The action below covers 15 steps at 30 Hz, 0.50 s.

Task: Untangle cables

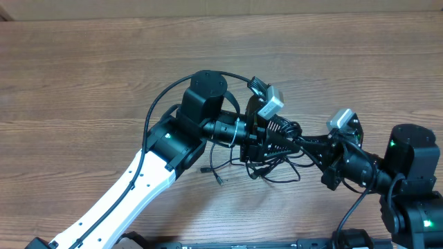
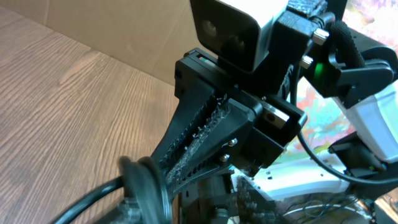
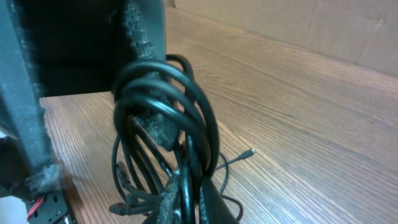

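Left tool (image 1: pixel 257 135): reaches in from the left and is buried in the knot. It is partly open.

Right tool (image 1: pixel 304 144): comes in from the right, nose to nose with the left one. In the left wrist view its ribbed fingers (image 2: pixel 198 134) draw nearly together toward their tips, and a loop of black cord (image 2: pixel 146 186) sits there. Whether they clamp it cannot be told.

The cables (image 1: pixel 275 160): one bunched tangle sits at the left tool and touches both. The slack sags out of that line toward the near edge of the table (image 1: pixel 83 76). The right wrist view shows several turns (image 3: pixel 186 118) coiled over one pad-lined finger (image 3: pixel 157 124) and hanging from it rather than lying flat. One thin tail runs out to a small plug end (image 3: pixel 249 152) resting on the wood.

Governing relation: the two tools stand on one left-to-right line with the tangle at the left one, so the left arm is nearer. In my judgement the bundle's long axis follows that line. Drawing the tools apart along it would load the coil, and the turns wrapped over the finger could cinch tighter instead of slipping free.

Loose ends: two short tails (image 1: pixel 211 173) lie on the table on the left arm's side, just beside the knot.
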Available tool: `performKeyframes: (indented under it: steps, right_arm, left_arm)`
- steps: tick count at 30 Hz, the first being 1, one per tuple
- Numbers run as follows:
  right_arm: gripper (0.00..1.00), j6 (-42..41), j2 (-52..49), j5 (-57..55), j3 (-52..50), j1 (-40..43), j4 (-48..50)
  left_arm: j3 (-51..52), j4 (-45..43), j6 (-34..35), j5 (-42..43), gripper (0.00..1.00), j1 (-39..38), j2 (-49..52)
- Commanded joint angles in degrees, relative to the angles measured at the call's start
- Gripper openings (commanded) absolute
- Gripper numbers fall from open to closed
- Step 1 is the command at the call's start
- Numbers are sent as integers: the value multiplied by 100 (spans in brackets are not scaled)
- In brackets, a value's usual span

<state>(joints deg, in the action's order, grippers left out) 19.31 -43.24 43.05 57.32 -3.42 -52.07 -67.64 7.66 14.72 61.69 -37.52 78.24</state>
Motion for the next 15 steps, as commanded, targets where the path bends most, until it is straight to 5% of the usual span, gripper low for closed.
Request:
performKeyframes:
  steps: [1,6,15]
  right_arm:
    - [4,-114,52,17,131,-9,33]
    - [4,485,52,905,131,-9,-94]
    - [4,636,52,1368,129,-15,-214]
  left_arm:
    - [-87,-17,-11,-175,4,-39,9]
    - [-87,-2,1475,-1987,4,-39,9]
    - [-87,-17,2256,-2382,4,-39,13]
